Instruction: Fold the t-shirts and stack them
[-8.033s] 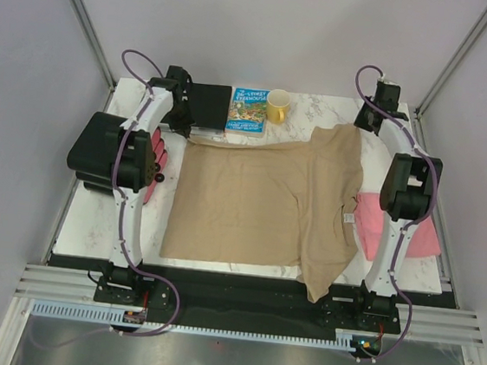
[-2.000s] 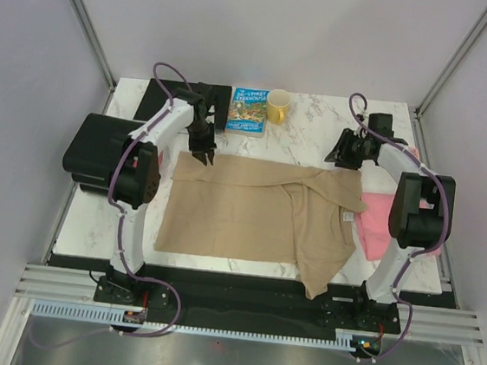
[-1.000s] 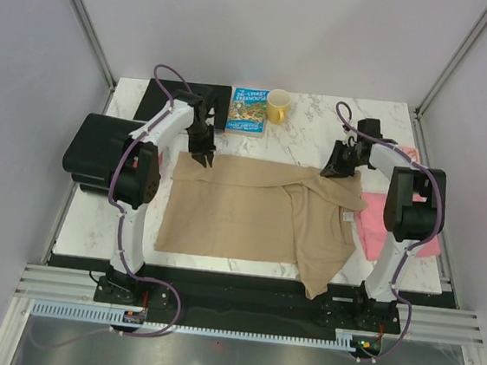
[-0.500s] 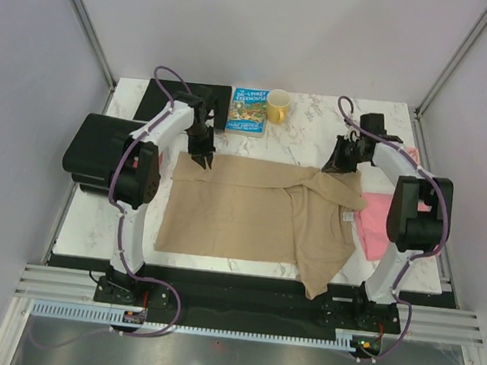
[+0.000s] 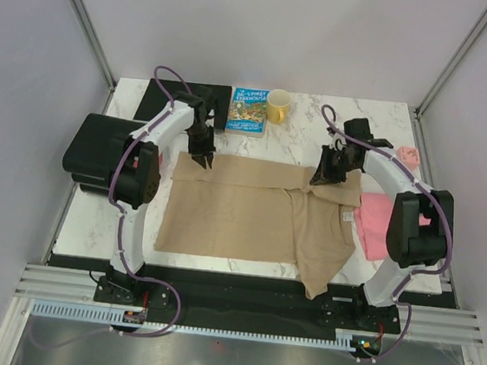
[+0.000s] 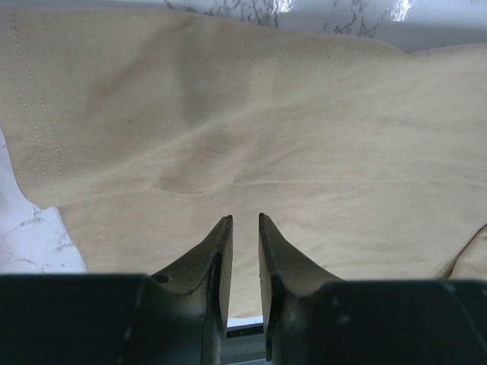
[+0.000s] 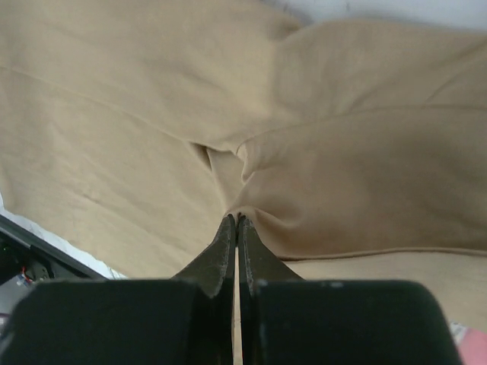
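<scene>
**A:** Top external view, quick count: how many shirts?

**B:** Two. One tan t-shirt [image 5: 241,208] is spread across the middle of the counter [image 5: 318,138]. One pink t-shirt [image 5: 376,227] is at the right, touching the tan one's right edge.

**A:** Room around the edges?

**B:** The tan's near right corner hangs over the counter's near edge. There's bare marble behind it, then one book [image 5: 247,111] and one yellow mug [image 5: 278,106] side by side. One small pink block [image 5: 406,155] is far right, and one black box [image 5: 99,150] sits off the left side.

**A:** Jaws?

**B:** Right jaws are clenched on a bunched fold of tan near its far edge. Left jaws are at the far left corner, a narrow slit apart. They pinch no cloth.
</scene>
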Robot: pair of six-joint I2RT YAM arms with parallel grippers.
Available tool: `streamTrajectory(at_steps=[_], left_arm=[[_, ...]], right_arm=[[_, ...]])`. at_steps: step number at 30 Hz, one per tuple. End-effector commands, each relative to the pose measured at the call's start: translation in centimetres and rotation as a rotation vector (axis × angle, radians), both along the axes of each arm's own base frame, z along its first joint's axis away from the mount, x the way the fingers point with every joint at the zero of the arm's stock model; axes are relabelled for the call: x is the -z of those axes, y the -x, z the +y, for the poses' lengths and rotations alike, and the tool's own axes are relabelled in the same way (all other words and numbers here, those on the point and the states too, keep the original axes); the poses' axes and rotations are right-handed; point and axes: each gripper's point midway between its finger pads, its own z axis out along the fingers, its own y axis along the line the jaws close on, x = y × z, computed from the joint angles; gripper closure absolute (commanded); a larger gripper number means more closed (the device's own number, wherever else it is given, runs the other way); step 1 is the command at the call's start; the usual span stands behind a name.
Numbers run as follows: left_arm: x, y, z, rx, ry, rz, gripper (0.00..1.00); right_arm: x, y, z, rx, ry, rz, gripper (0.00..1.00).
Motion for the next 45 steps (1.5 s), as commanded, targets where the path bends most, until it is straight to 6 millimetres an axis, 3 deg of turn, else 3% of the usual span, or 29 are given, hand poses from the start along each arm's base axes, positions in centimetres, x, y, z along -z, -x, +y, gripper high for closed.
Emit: streamTrajectory(at_steps=[1,2,3,4,6,13,16,20,27,32,39,45], left_arm=[[-0.9,-1.1,-0.5,0.014,0.022,-0.046,0.73],[-1.0,-1.1,-0.5,0.015,0.021,-0.049,0.73],[-1.1,-1.1,-0.5,0.014,0.022,-0.050,0.73],[-1.1,-1.1,-0.5,0.015,0.021,-0.050,0.73],[-1.2,-1.0,-0.5,0.015,0.021,-0.052,0.73],[-1.2,-0.9,-0.5,0.017,0.024,-0.051,0.73],[-1.3,-1.0,-0.5,0.019,0.026,-0.052,0.74],[-1.5,-1.0,-0.4,0.023,0.025,-0.058,0.74],[-2.0,-0.9,-0.2,0.039,0.018,-0.070,0.73],[-1.5,-0.1,0.3,0.044,0.002,-0.053,0.74],[-1.0,0.5,0.8,0.049,-0.010,-0.045,0.74],[-1.0,-0.2,0.7,0.049,0.003,-0.050,0.74]], right_arm=[[-0.1,3.2,0.6,-0.004,0.005,0.059,1.00],[0.1,3.8,0.6,-0.001,0.011,0.074,0.98],[0.6,4.7,0.6,-0.002,0.013,0.099,0.85],[0.5,5.3,0.6,-0.002,0.014,0.105,0.81],[1.1,6.3,0.1,0.015,0.042,0.124,0.77],[-0.8,7.6,-1.1,0.056,0.088,0.097,0.68],[-2.3,6.8,-1.8,0.076,0.126,0.067,0.66],[-4.2,3.9,-2.9,0.124,0.187,-0.067,0.64],[0.9,-0.1,-3.2,0.115,0.266,0.010,0.66],[4.3,-0.9,-3.9,0.128,0.323,0.062,0.69],[4.9,0.6,-5.4,0.146,0.394,0.088,0.71],[5.0,4.0,-7.8,0.177,0.467,0.147,0.70]])
